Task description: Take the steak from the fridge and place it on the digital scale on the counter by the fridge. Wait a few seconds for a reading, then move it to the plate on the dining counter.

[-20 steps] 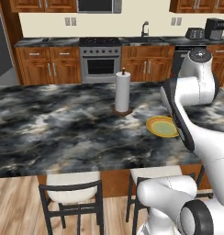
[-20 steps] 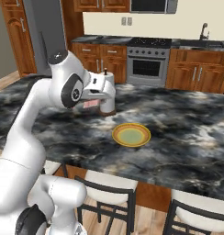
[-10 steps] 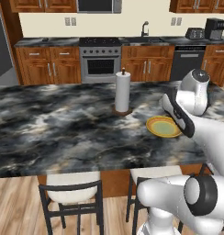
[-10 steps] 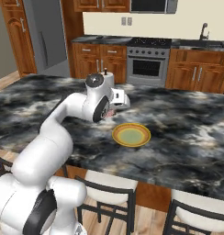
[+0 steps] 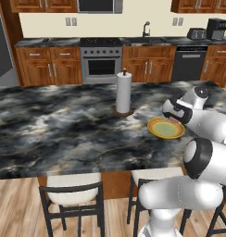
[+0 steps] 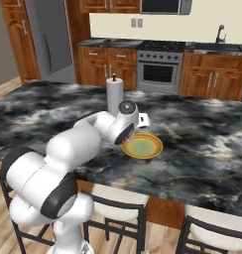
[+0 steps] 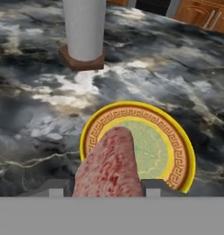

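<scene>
- Far to the claw's left: long stretch of the dining counter (image 5: 64, 125), black-and-grey marbled stone, with stools tucked along its near edge.
- Ahead of the claw and a little left: paper-towel roll (image 7: 84, 30) standing upright on a brown base, near the plate but not touching it.
- Directly ahead of and below the claw: the plate (image 7: 169, 137), round, yellow-orange rim with a greenish centre, lying flat on the stone.
- At the claw itself: gripper (image 7: 107, 187) partly closed, clamped on the steak (image 7: 111, 167), a pinkish-red slab jutting forward between the two dark fingertips (image 7: 56, 187), its far end hanging over the plate's near-left part.
- Seen from the base cameras: hand low beside the plate's edge, steak itself too hidden by the wrist to make out there.
- Judged risk: releasing now, with only the front end over the plate, likely to leave the steak draped across the rim or tipped onto the counter.
- Judged risk: descending too steeply apt to knock the rim and slide the plate.
- Judged risk: swinging leftward liable to topple the roll.
</scene>
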Motion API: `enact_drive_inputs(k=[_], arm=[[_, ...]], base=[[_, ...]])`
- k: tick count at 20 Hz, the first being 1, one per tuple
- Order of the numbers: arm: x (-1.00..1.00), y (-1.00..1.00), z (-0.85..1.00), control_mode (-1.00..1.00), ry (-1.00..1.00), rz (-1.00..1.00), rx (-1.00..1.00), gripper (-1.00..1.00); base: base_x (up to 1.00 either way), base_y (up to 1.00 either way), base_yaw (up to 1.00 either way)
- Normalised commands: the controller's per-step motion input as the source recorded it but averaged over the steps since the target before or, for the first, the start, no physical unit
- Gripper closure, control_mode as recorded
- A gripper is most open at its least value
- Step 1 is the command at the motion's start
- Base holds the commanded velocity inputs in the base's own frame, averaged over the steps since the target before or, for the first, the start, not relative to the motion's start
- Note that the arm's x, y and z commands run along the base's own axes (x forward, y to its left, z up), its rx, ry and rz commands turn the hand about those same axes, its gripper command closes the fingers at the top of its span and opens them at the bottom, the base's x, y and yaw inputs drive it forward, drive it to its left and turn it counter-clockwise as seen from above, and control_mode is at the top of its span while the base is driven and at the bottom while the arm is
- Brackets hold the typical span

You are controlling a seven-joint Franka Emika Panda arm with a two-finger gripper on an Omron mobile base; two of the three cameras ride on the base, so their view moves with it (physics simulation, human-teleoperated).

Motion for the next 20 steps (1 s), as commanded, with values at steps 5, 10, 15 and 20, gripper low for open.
enact_drive_inputs(k=[5,10,15,20], arm=[[0.48,-0.27,-0.70,-1.00,0.09,0.08,0.03,1.00],[0.57,-0.30,-0.51,-1.00,0.16,0.05,0.06,1.00],[0.47,-0.31,-0.39,-1.00,0.13,0.05,0.07,1.00],[0.22,-0.29,-0.41,-1.00,0.05,0.07,0.06,1.00]], base=[[0.00,0.00,0.00],[0.00,0.00,0.00],[0.00,0.00,0.00],[0.00,0.00,0.00]])
